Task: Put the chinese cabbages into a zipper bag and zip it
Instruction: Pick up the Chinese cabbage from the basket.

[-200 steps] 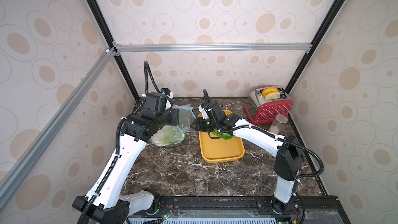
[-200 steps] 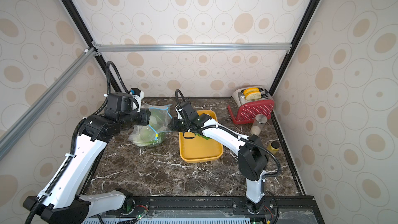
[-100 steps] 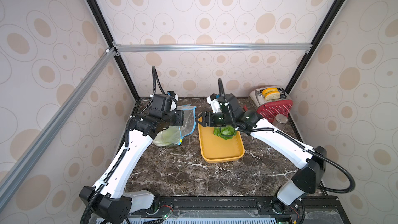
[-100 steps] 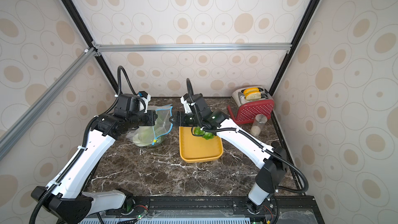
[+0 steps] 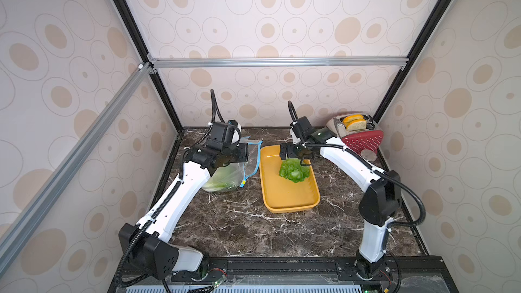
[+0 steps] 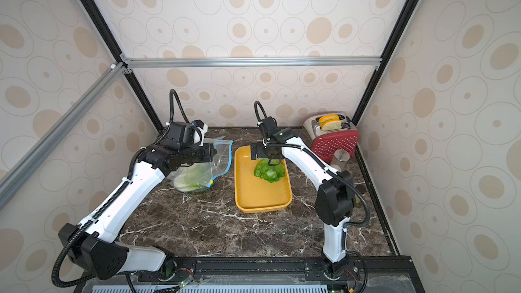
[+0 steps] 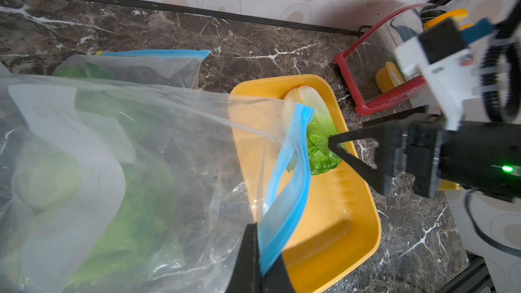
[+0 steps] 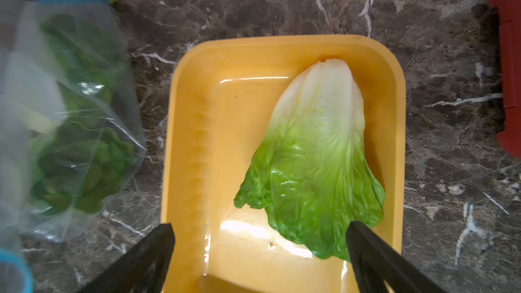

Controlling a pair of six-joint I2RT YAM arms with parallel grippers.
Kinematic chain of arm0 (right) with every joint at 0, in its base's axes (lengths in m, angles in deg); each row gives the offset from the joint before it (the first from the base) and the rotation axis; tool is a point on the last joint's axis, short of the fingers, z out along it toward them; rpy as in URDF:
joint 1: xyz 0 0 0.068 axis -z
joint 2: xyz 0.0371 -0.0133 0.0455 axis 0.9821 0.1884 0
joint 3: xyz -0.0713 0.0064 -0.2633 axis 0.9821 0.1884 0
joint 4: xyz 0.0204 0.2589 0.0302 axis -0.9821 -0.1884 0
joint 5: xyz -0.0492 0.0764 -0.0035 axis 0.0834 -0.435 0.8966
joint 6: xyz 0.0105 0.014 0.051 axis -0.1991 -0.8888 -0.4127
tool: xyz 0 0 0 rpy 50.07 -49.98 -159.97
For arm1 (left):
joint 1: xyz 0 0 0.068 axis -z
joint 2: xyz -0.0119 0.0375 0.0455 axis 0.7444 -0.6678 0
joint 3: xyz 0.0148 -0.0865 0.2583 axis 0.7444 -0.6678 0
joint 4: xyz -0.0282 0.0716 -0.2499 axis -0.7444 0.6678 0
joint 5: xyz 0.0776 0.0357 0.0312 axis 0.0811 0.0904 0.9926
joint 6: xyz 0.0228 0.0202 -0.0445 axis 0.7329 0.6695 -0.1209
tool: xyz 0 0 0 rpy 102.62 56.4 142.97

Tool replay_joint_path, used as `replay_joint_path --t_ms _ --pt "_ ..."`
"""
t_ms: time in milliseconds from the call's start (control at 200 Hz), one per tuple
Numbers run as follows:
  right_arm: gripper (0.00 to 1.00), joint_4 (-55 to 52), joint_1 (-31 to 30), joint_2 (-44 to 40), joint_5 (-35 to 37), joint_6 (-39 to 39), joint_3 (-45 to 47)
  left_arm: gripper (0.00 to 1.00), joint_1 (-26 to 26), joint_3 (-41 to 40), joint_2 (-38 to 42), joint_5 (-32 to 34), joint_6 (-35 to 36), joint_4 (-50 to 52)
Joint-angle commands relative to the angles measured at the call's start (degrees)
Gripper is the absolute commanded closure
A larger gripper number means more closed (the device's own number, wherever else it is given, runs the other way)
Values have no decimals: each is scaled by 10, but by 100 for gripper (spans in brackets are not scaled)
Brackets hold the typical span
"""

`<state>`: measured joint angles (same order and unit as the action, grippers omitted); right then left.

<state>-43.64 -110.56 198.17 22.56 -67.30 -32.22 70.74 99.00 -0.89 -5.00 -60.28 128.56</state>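
A clear zipper bag (image 5: 252, 159) (image 6: 221, 155) with a blue zip strip sags on the marble left of the yellow tray (image 5: 284, 195) (image 6: 253, 193). Green chinese cabbages (image 5: 225, 178) (image 7: 132, 198) (image 8: 81, 153) show through it. My left gripper (image 5: 243, 154) (image 7: 262, 249) is shut on the bag's blue zip edge, holding the mouth up towards the tray. One cabbage (image 5: 294, 171) (image 6: 269, 171) (image 8: 315, 147) lies in the tray, white base towards the back wall. My right gripper (image 5: 293, 155) (image 8: 260, 228) hangs open just above its leafy end, holding nothing.
A red toaster (image 5: 358, 133) (image 6: 334, 133) with bread slices stands at the back right corner, a clear jar with a metal lid (image 5: 369, 155) in front of it. The booth walls close in on the left, back and right.
My right gripper has drawn back from the bag's mouth to above the tray and has opened wide. My left arm has shifted the held bag edge a little to the right.
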Motion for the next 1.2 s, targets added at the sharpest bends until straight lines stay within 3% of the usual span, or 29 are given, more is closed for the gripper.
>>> replay_joint_path --t_ms 0,120,270,536,791,1062,1197 --pt "0 -68 3 39 65 23 -51 100 3 -5 -1 -1 -11 -24" --pt "0 -103 11 84 78 25 -76 100 3 -4 -12 -4 -6 -25" --pt "0 -65 22 100 45 12 -36 100 3 0 -26 -9 -1 -29" --pt "0 -49 22 152 17 -2 -60 100 2 0 -34 -12 5 -28" --pt "0 -40 24 186 36 -15 -57 100 2 8 -38 -10 6 -22" --pt "28 11 24 126 6 -2 -11 100 2 -1 -31 -5 0 -29" --pt "33 6 25 103 -12 9 -15 100 2 5 -32 -5 10 -29"
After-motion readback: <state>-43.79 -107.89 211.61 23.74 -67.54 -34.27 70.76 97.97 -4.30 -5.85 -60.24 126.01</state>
